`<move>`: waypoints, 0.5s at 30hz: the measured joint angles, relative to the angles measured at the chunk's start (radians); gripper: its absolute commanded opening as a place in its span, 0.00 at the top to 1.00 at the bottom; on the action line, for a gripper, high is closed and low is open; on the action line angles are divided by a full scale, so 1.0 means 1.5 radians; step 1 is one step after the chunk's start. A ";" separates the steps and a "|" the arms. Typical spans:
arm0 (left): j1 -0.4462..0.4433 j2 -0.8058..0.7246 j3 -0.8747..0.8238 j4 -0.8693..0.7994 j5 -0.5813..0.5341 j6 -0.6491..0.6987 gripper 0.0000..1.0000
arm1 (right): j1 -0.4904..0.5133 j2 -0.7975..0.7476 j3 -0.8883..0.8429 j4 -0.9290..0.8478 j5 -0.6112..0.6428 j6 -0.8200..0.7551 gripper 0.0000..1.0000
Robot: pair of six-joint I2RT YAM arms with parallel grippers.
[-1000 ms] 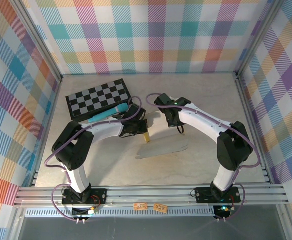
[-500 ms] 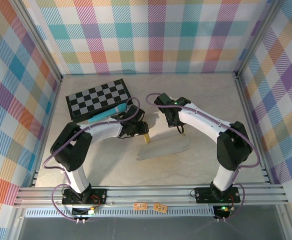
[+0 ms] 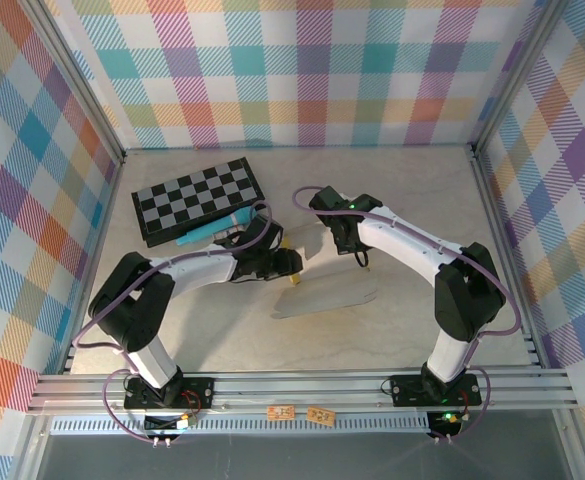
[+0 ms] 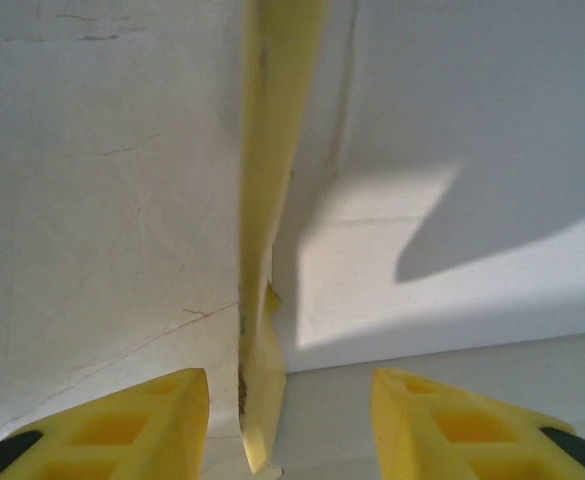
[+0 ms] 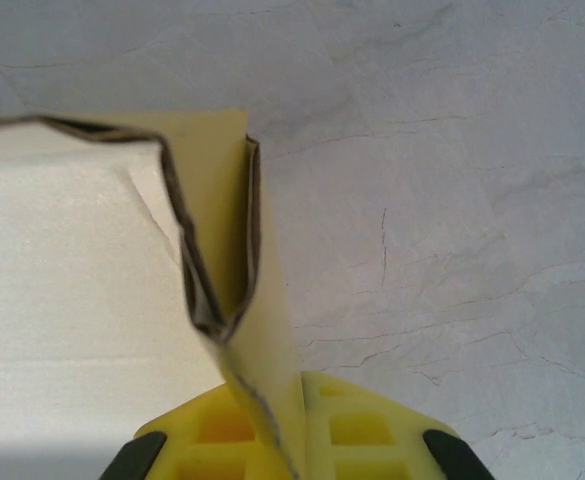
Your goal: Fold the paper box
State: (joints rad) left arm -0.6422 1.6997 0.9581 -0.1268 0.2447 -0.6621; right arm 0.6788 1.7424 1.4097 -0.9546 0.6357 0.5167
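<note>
The paper box (image 3: 310,246) is a pale yellow cardboard sheet held up off the table between the two arms. In the right wrist view my right gripper (image 5: 297,388) is shut on a folded edge of the paper box (image 5: 222,210). My right gripper (image 3: 334,238) sits at the sheet's right side in the top view. My left gripper (image 4: 290,380) is open, and a thin upright flap of the box (image 4: 267,250) stands between its fingers, closer to the left finger (image 4: 157,420). From above, the left gripper (image 3: 288,263) is at the sheet's lower left, by a small yellow tab (image 3: 294,280).
A black-and-white checkered board (image 3: 200,198) lies at the back left, with a teal tube (image 3: 212,231) at its near edge beside the left arm. Plaid walls enclose the table (image 3: 392,190) on three sides. A grey shadow (image 3: 327,298) falls on the front flap of the box.
My left gripper went from shut to open, letting go of the flap. The left arm drew back a little toward the front. The right arm kept still, holding the box.
</note>
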 measured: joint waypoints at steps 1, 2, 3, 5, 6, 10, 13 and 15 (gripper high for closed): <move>0.002 0.006 0.001 0.001 -0.001 0.000 0.60 | 0.000 0.000 0.000 0.000 0.000 0.000 1.00; 0.004 0.012 0.002 0.003 -0.002 -0.001 0.62 | 0.000 0.000 0.000 0.000 0.000 0.000 1.00; 0.005 0.021 0.003 0.005 -0.002 0.000 0.65 | 0.000 0.000 0.000 0.000 0.000 0.000 1.00; 0.007 0.036 0.005 0.009 -0.006 -0.001 0.70 | 0.000 0.000 0.000 0.000 0.000 0.000 1.00; 0.008 0.042 0.006 0.012 -0.009 0.000 0.73 | 0.000 0.000 0.000 0.000 0.000 0.000 1.00; 0.008 0.053 0.012 0.029 -0.015 -0.002 0.92 | -0.001 0.000 0.000 0.000 -0.001 0.000 1.00; 0.008 0.053 0.016 0.033 -0.027 0.002 1.00 | -0.003 0.000 0.000 0.004 -0.001 0.000 1.00; 0.006 0.053 0.023 0.017 -0.041 -0.002 1.00 | -0.003 0.000 0.000 0.008 -0.002 0.000 1.00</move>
State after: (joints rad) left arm -0.6331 1.7794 0.9928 -0.1013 0.1833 -0.6643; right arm 0.6743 1.7424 1.4097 -0.9432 0.6323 0.5167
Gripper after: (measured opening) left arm 0.054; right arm 0.071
